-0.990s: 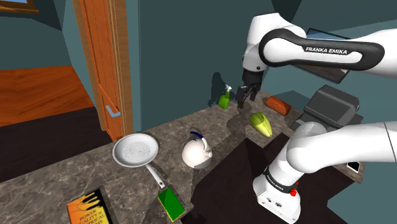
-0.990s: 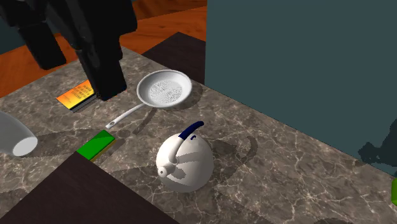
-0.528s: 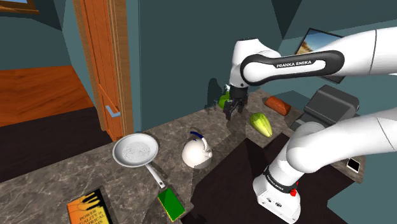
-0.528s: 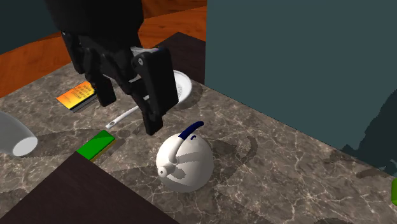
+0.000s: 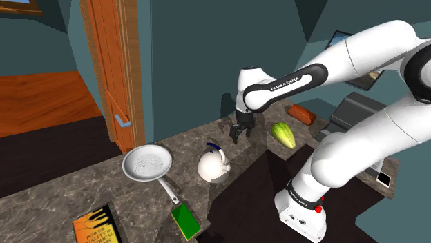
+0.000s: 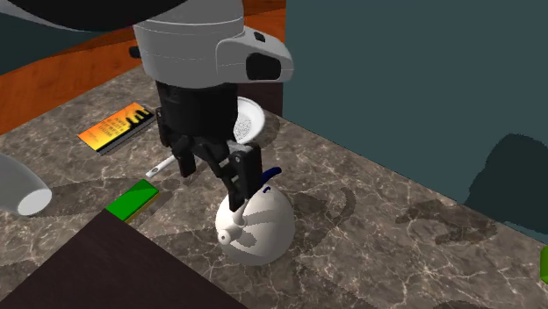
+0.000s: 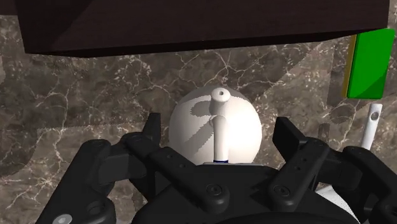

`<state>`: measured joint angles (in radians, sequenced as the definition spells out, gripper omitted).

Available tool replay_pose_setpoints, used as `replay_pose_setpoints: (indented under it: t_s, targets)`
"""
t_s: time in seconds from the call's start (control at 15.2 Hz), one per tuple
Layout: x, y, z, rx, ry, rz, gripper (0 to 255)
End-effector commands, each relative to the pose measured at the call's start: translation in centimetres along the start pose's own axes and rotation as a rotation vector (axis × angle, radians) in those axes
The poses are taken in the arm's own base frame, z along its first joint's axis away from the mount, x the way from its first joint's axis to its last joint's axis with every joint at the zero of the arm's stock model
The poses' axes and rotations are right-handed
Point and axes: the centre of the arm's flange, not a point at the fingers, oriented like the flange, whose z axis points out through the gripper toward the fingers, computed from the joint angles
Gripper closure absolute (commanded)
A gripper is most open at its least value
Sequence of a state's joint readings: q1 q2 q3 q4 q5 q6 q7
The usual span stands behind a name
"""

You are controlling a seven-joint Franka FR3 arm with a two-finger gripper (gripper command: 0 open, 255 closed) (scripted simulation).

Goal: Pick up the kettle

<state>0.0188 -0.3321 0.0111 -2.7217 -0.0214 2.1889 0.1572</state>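
A round white kettle with a dark blue handle [image 5: 213, 166] stands on the brown marbled stone bench [image 5: 83, 186] at the middle of the shoulder view, right of a white frying pan [image 5: 147, 164]. The black two-finger hand [image 6: 212, 184] hovers just above the kettle, released, its fingers spread either side without touching it.

We read "FRANKA EMIKA" in white letters on the dark band of the arm link [image 5: 286, 84], just up the arm from the fingers [image 5: 237, 133]. Well apart from the fingers lies an orange book [image 5: 97, 224]. Its black cover lettering begins "POWER QUALITY"; the rest we cannot read.
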Motion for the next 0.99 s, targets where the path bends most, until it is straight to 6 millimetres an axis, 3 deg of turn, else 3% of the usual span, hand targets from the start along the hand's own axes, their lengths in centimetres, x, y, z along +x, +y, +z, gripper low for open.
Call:
replay_pose_setpoints:
  t_s: [0.0, 0.59, 0.92]
  targets:
    - [1.3, -0.3, 2.4, 0.011, -0.005, 0.005, 0]
    - [6.7, -1.8, 13.0, 0.060, -0.038, 0.027, 0]
    - [7.3, -1.9, 15.4, 0.061, -0.039, 0.028, 0]
